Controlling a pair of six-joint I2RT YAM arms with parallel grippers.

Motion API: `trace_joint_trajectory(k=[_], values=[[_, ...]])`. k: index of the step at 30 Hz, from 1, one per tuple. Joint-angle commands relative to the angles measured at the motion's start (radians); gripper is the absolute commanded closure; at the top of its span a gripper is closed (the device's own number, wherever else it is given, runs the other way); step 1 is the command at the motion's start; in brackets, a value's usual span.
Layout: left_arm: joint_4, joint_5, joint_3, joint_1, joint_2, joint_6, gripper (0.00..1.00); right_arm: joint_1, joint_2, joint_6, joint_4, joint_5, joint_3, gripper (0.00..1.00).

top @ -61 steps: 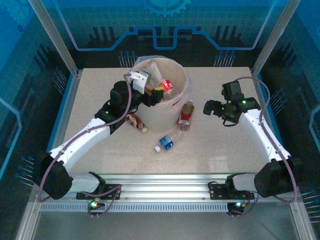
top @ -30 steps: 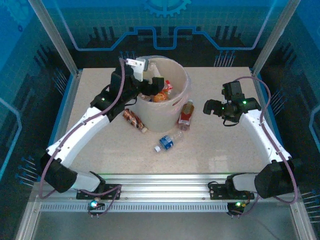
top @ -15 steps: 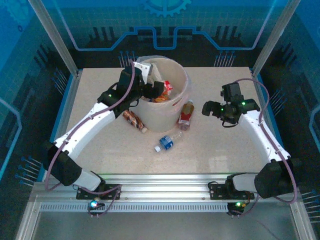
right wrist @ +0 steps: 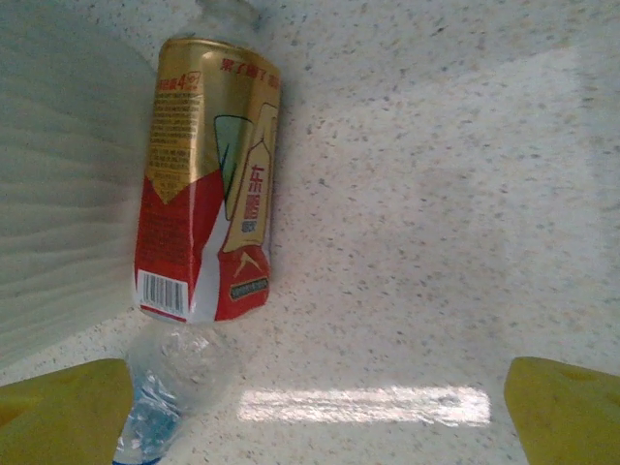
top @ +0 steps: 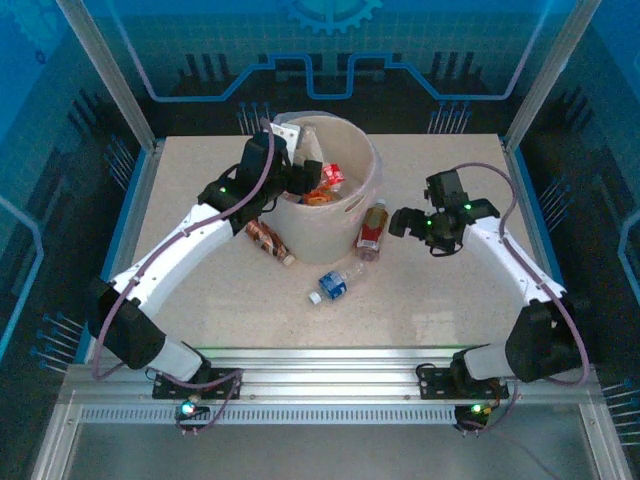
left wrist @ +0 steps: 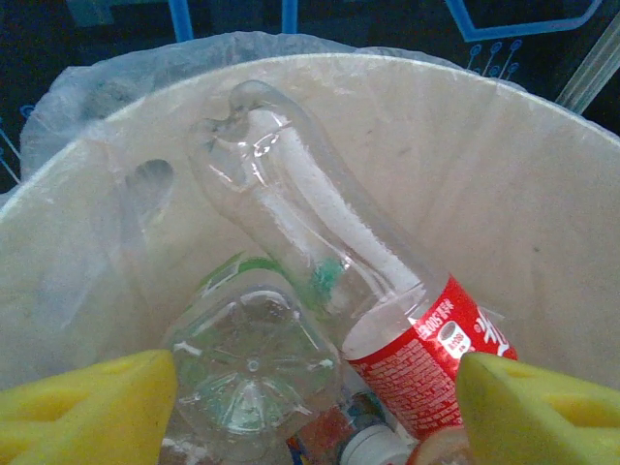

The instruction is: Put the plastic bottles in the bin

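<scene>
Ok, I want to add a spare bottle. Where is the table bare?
Bare: the far right corner of the table behind the right gripper, and the near strip between the blue-label bottle and the rail. Crowded: beside the bin, where the brown bottle and red-label bottle lie.

A red-and-gold bottle (right wrist: 208,184) lies on the speckled table (right wrist: 436,194), close against the bin (right wrist: 58,194) and its white wall. At its lower end lies a clear bottle (right wrist: 160,397) showing some blue. The right gripper (right wrist: 315,412) is spread wide, with yellow fingertips (right wrist: 58,412) at either corner and nothing between them.
</scene>
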Motion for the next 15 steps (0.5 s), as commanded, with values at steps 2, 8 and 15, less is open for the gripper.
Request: trace_joint_trajectory(k=[2,8,15], values=[[-0.081,-0.016,0.0,-0.009,0.001,0.024,0.2,0.029,0.066,0.042,0.081,-0.049,-0.01,0.0],[-0.022,-0.004,0.0,-0.009,-0.078,-0.002,0.09,0.036,0.157,0.047,0.121,-0.07,0.023,0.0],[0.105,0.0,-0.05,-0.009,-0.211,-0.057,0.04,0.039,0.26,0.053,0.139,-0.082,0.101,0.0]])
